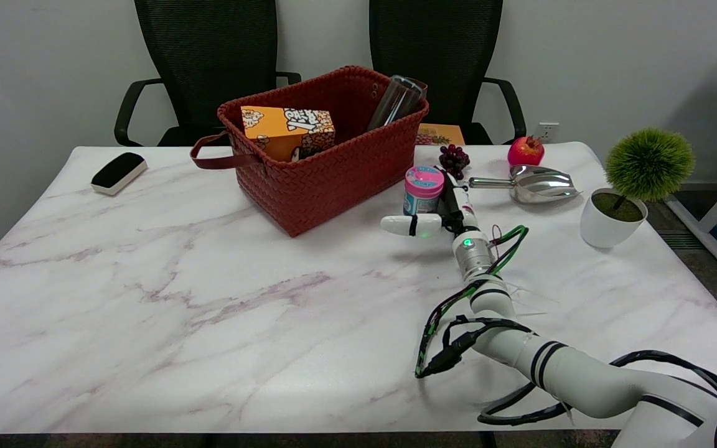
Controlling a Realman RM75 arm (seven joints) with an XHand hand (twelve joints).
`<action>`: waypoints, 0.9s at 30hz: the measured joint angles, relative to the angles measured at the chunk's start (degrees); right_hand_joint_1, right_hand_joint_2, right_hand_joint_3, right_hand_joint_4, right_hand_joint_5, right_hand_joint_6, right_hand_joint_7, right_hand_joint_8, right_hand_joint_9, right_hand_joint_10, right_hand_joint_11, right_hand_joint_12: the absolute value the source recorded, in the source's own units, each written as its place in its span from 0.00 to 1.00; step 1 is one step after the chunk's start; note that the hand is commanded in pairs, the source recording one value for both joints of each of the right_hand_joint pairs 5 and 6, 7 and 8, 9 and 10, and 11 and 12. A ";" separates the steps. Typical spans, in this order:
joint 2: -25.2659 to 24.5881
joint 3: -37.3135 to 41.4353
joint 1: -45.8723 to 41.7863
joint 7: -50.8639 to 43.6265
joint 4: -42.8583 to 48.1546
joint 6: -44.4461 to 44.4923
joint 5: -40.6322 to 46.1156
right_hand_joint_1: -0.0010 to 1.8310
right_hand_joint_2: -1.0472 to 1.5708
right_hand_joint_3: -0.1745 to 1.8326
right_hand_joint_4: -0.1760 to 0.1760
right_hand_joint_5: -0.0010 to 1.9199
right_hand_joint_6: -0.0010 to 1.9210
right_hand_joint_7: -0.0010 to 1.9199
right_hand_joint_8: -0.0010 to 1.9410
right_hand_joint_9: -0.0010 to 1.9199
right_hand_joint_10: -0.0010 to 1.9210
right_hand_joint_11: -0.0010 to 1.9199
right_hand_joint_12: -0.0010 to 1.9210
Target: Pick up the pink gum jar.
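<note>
Left to right on your marble worktop (147, 298):

- Black-and-white eraser block (119, 173) at the far left edge, lying flat, well apart from everything else.
- Red woven basket (333, 180) left of centre toward the back, strap handle (218, 158) sticking out on its left side. Inside: an orange popcorn box (287, 130) tilted against the left wall, and a dark clear-topped bottle (396, 102) leaning on the back right corner.
- Pink gum jar (422, 190) stands upright on the worktop just beside the basket's right front corner, pink lid up, blue-and-white label facing you.
- Your right hand (439, 214) is at the jar: thumb (409, 224) stretched out flat to the left, low in front of the jar's base; the rest of the fingers (458, 199) run up along the jar's right side. Can't tell if they touch the jar or have any grip on it. Jar base looks to be on the worktop.
- Dark grape bunch (454, 159) just behind the jar and hand.
- Orange booklet (439, 134) on the chair seat behind the basket.
- Red pomegranate (525, 151) near the back edge; metal scoop (536, 184) just in front of it, handle pointing left toward the hand.
- White pot with a round green plant (629, 186) at the right edge, upright.
</note>
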 measured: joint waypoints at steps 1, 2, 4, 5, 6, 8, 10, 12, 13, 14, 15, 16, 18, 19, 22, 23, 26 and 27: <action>-0.03 -0.06 0.07 0.08 -0.10 0.03 0.00 0.62 0.34 0.22 0.50 0.11 0.11 0.24 0.24 0.01 0.01 0.20 0.20; -0.05 -0.13 0.16 0.16 -0.23 0.07 0.00 0.63 0.34 0.22 0.50 0.12 0.12 0.25 0.25 0.01 0.01 0.21 0.21; -0.10 -0.21 0.26 0.29 -0.39 0.15 0.01 0.63 0.34 0.21 0.50 0.14 0.14 0.28 0.27 0.02 0.02 0.23 0.23; -0.12 -0.25 0.32 0.34 -0.47 0.17 0.01 0.64 0.35 0.20 0.50 0.17 0.17 0.32 0.32 0.03 0.03 0.26 0.26; -0.15 -0.30 0.39 0.40 -0.55 0.19 0.01 0.64 0.35 0.19 0.50 0.19 0.19 0.36 0.35 0.05 0.05 0.28 0.28; -0.18 -0.38 0.52 0.48 -0.71 0.21 0.01 0.65 0.36 0.17 0.50 0.23 0.23 0.47 0.46 0.08 0.08 0.38 0.38; -0.20 -0.43 0.60 0.55 -0.81 0.23 0.01 0.64 0.37 0.17 0.50 0.27 0.27 0.56 0.56 0.12 0.12 0.52 0.52; -0.22 -0.46 0.70 0.62 -0.92 0.28 0.02 0.64 0.37 0.18 0.50 0.30 0.30 0.63 0.63 0.20 0.20 0.70 0.70; -0.22 -0.48 0.73 0.65 -0.96 0.30 0.02 0.64 0.38 0.19 0.50 0.32 0.32 0.66 0.65 0.23 0.23 0.76 0.76; -0.23 -0.51 0.76 0.67 -0.99 0.32 0.02 0.63 0.38 0.20 0.50 0.33 0.33 0.69 0.68 0.27 0.27 0.81 0.80; -0.24 -0.53 0.79 0.69 -1.02 0.33 0.02 0.63 0.38 0.20 0.50 0.35 0.35 0.71 0.71 0.33 0.33 0.83 0.83; -0.26 -0.57 0.82 0.73 -1.09 0.34 0.02 0.63 0.39 0.21 0.50 0.35 0.35 0.73 0.72 0.40 0.40 0.86 0.86; -0.28 -0.60 0.88 0.79 -1.16 0.34 0.04 0.63 0.39 0.22 0.50 0.37 0.37 0.75 0.75 0.48 0.48 0.89 0.89; -0.29 -0.61 0.90 0.80 -1.18 0.34 0.06 0.63 0.40 0.22 0.50 0.38 0.38 0.77 0.76 0.51 0.51 0.91 0.91; -0.33 -0.64 0.95 0.85 -1.27 0.34 0.17 0.63 0.43 0.21 0.50 0.45 0.45 0.83 0.83 0.61 0.61 0.99 0.98; -0.34 -0.65 0.96 0.87 -1.30 0.34 0.19 0.62 0.45 0.22 0.50 0.48 0.47 0.86 0.85 0.64 0.64 1.00 1.00; -0.36 -0.68 0.99 0.90 -1.36 0.35 0.24 0.60 0.50 0.22 0.50 0.56 0.56 0.92 0.91 0.73 0.73 1.00 1.00; -0.37 -0.69 0.99 0.90 -1.37 0.35 0.25 0.60 0.52 0.21 0.50 0.59 0.59 0.96 0.94 0.77 0.77 1.00 1.00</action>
